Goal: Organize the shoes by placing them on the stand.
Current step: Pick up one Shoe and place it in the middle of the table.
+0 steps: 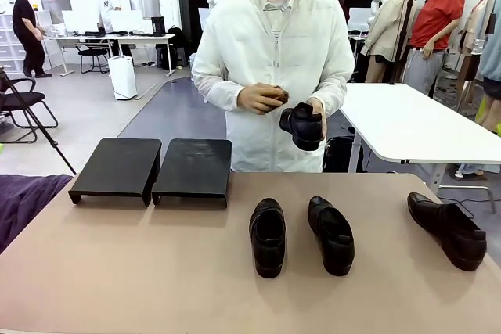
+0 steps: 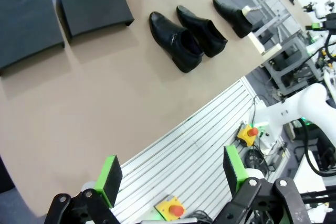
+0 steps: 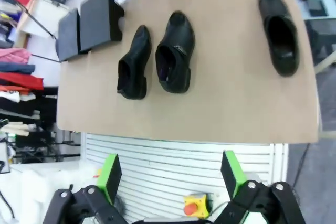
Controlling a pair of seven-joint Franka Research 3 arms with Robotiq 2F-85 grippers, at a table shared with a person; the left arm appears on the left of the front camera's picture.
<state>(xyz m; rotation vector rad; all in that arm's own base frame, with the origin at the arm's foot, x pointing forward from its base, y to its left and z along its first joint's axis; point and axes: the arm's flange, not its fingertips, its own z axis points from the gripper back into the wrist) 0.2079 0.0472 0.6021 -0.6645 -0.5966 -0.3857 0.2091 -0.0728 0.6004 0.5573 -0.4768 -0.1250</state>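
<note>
Three black shoes lie on the tan table: one [image 1: 268,236] and a second [image 1: 330,234] side by side at the middle, a third [image 1: 447,229] at the right edge. Across the table, a person in a white coat holds another black shoe [image 1: 303,125] in one hand above the far edge. The stand is two low black platforms [image 1: 117,167] [image 1: 193,170] at the far left, with nothing on them. My left gripper [image 2: 172,174] hangs open over the near table edge, far from the shoes [image 2: 175,40]. Likewise my right gripper [image 3: 170,174] is open and well short of the shoes [image 3: 174,59].
A purple cloth [image 1: 23,201] lies at the table's left edge. A white table [image 1: 407,119] stands behind on the right. Below the near edge runs a ribbed metal frame [image 3: 189,163] with red stop buttons [image 3: 192,204]. The tabletop in front of the stand is bare.
</note>
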